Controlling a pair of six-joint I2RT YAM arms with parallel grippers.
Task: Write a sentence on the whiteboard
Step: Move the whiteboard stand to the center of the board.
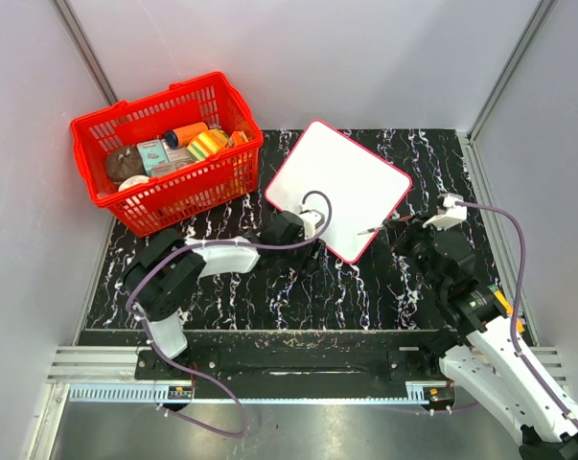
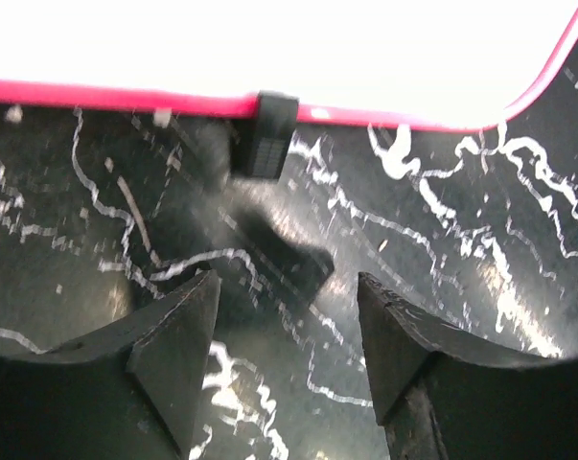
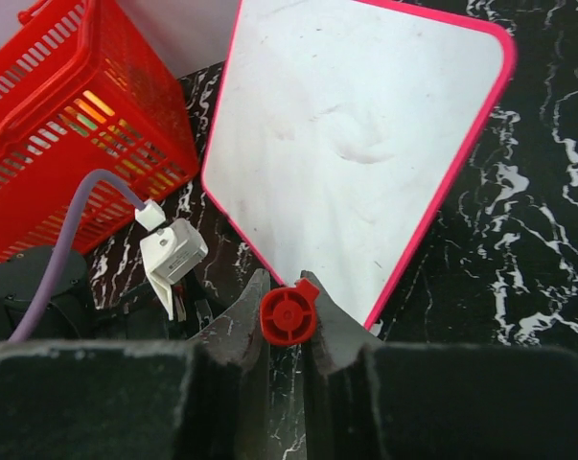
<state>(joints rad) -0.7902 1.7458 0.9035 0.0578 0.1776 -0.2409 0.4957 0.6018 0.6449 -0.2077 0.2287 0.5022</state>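
Just beside whiteboard [image 3: 365, 144], right claw [image 3: 287, 290] pinches red marker [image 3: 289, 316].

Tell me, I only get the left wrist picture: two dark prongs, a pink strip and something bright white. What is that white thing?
Observer: From above it is a whiteboard, a flat board with a pink rim, lying turned at an angle on the black marbled table.
Visitor: Is anything written on it?
Observer: No words show in the right wrist view, only faint smudges on the white.
Visitor: So what would it write with?
Observer: The right gripper is shut on a red marker, aimed at the board's near corner.
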